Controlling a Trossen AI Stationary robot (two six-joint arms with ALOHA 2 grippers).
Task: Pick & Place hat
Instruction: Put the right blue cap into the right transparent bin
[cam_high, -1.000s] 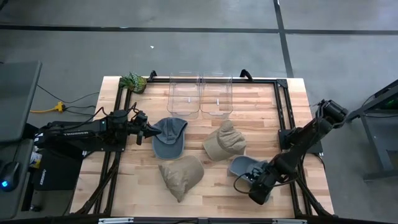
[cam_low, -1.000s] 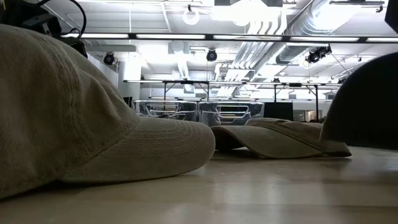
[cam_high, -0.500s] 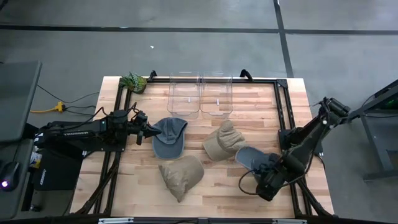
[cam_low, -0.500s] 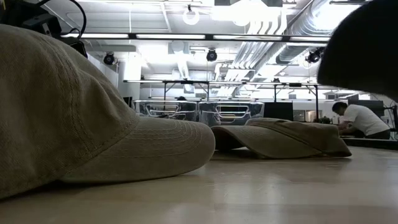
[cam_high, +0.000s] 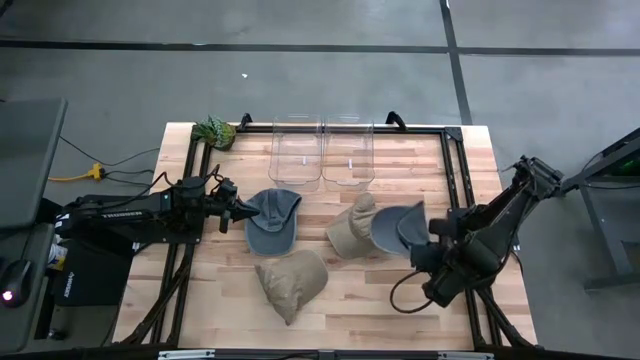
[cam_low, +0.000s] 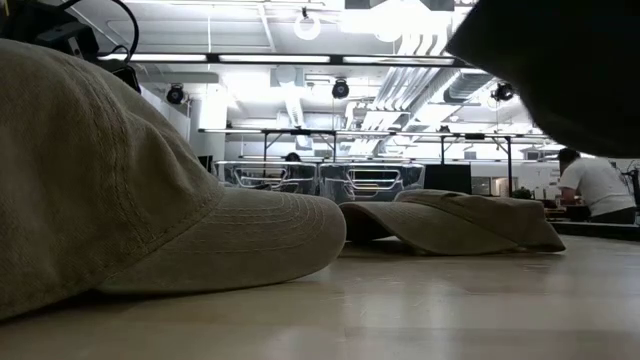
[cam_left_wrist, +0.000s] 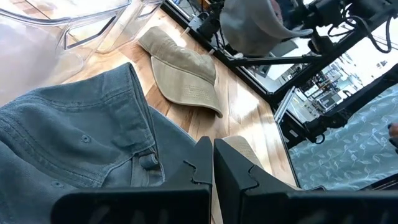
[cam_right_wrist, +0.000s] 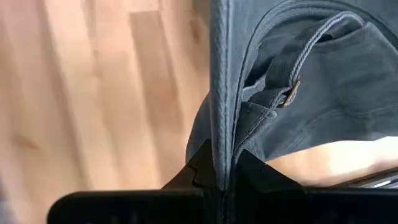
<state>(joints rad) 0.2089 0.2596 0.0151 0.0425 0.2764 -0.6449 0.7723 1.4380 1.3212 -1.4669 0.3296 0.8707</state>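
Note:
My right gripper (cam_high: 420, 243) (cam_right_wrist: 219, 167) is shut on a blue-grey cap (cam_high: 396, 227), held in the air beside a tan cap (cam_high: 355, 228) and seen as a dark shape (cam_low: 560, 60) in the low view. A second blue-grey cap (cam_high: 272, 221) (cam_left_wrist: 81, 137) lies flat left of centre. My shut left gripper (cam_high: 243, 212) (cam_left_wrist: 212, 158) stands at that cap's left edge. Another tan cap (cam_high: 290, 282) (cam_low: 110, 180) lies crown up near the table's near edge. My right gripper pinches the cap's lower rim (cam_right_wrist: 219, 124) between its two fingers, close to the back strap and its buckle (cam_right_wrist: 289, 96). The cap is lifted clear of the table. My left gripper sits against the other blue-grey cap's edge; I cannot tell whether it touches.
Two clear plastic bins (cam_high: 297, 150) (cam_high: 348, 150) stand side by side at the far edge. A green plant-like object (cam_high: 215, 130) sits at the far left corner. A black frame (cam_high: 455, 180) borders the table. A person (cam_low: 592, 185) is in the room behind.
My right gripper has risen and moved from the near right part of the table toward the far edge, carrying the blue-grey cap. The cap has gone from lying on the wood to hanging clear, beside the tan cap.

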